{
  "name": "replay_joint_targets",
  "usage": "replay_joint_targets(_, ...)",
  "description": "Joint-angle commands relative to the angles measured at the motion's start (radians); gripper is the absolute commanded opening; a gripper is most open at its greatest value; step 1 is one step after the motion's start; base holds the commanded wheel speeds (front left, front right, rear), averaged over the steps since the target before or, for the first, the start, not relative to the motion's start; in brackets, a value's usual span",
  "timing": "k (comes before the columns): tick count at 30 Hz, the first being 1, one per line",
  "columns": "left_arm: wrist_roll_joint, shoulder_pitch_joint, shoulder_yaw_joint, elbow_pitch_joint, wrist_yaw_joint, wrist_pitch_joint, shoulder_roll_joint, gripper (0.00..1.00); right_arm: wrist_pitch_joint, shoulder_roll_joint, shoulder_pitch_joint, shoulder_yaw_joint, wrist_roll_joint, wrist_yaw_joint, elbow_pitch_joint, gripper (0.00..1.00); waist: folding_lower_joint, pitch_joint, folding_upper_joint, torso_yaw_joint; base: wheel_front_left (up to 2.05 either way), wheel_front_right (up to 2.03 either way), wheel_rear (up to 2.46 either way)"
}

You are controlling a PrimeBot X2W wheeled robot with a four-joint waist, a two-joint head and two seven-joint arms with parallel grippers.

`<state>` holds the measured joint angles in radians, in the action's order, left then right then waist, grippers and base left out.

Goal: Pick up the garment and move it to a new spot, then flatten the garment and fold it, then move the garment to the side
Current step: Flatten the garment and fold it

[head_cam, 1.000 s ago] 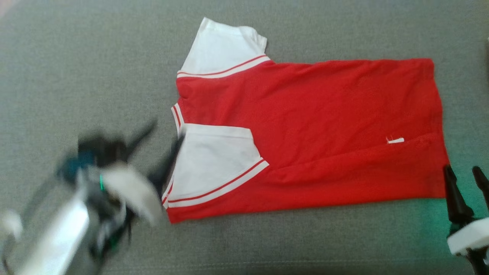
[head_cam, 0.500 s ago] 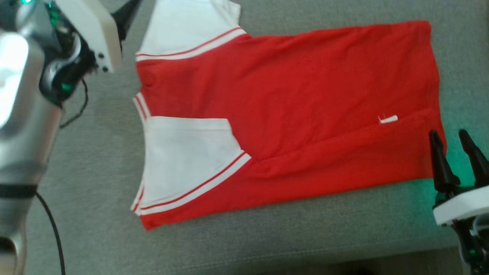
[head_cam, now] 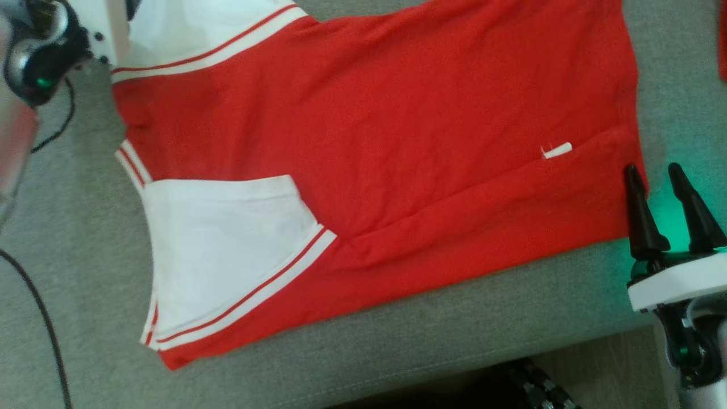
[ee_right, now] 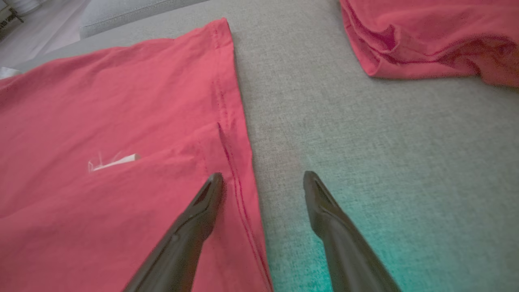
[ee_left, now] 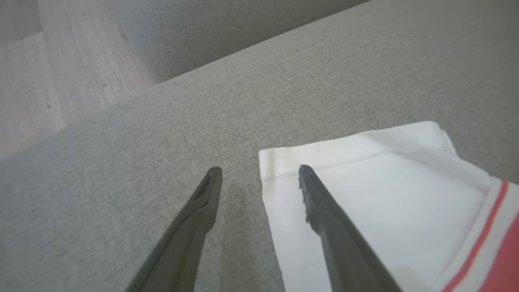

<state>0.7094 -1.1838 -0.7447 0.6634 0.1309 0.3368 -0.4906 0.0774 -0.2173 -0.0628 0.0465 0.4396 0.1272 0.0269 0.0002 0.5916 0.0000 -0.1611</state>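
Observation:
The garment point(head_cam: 397, 113), a red shirt with white sleeves, lies flat on the grey sofa cushion point(head_cam: 74, 255). Its near sleeve point(head_cam: 221, 244) is folded over the red body, and a small white tag point(head_cam: 556, 150) shows near the hem. My left gripper point(ee_left: 259, 169) is open at the far white sleeve point(ee_left: 385, 194), one finger over the sleeve's corner and the other over bare cushion. My right gripper point(head_cam: 653, 168) is open at the hem's near corner. In the right wrist view, my right gripper point(ee_right: 263, 175) straddles the hem edge point(ee_right: 227, 134). Neither holds anything.
Another red cloth point(ee_right: 425, 40) lies bunched on the cushion beyond the hem, with its edge point(head_cam: 722, 45) at the head view's right border. The cushion's front edge point(head_cam: 454, 363) drops to wooden floor point(head_cam: 602, 363). A dark cable point(head_cam: 40, 318) hangs at left.
The head camera has shifted, so the shirt sits higher and further left in the picture. My left arm swung from the near sleeve up to the far sleeve. My right gripper crept forward along the hem.

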Motion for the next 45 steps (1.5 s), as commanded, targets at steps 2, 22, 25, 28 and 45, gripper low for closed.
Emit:
replay_joint_targets(2,0.015,-0.071,0.010,0.004,0.000,-0.018,-0.064,1.00,-0.018,-0.008,-0.007,-0.017,-0.004,0.003,0.019,1.00,-0.0002,0.022,0.0000,-0.025,0.00,0.00,0.00)
replay_joint_targets(22,0.127,-0.095,-0.178,0.038,0.000,-0.139,-0.095,0.00,0.065,0.048,-0.157,-0.015,-0.051,0.003,0.063,1.00,-0.0002,-0.058,0.0000,-0.025,0.00,0.00,0.00)
replay_joint_targets(25,0.135,-0.092,-0.202,0.024,0.000,-0.171,-0.088,0.00,0.131,0.056,-0.212,-0.023,-0.067,0.003,0.032,1.00,-0.0002,-0.080,0.0000,-0.011,0.00,0.00,0.00)
replay_joint_targets(28,0.158,-0.085,-0.237,-0.003,0.000,-0.212,-0.078,0.00,0.219,0.065,-0.312,-0.019,-0.102,0.003,-0.060,1.00,-0.0002,-0.113,0.0000,0.012,0.00,0.00,0.00)
replay_joint_targets(45,0.341,-0.123,-0.414,-0.154,0.000,-0.296,-0.106,0.00,0.381,0.025,-0.797,0.036,-0.259,0.003,-0.690,1.00,-0.0002,-0.141,0.0000,0.130,0.00,0.00,0.00)
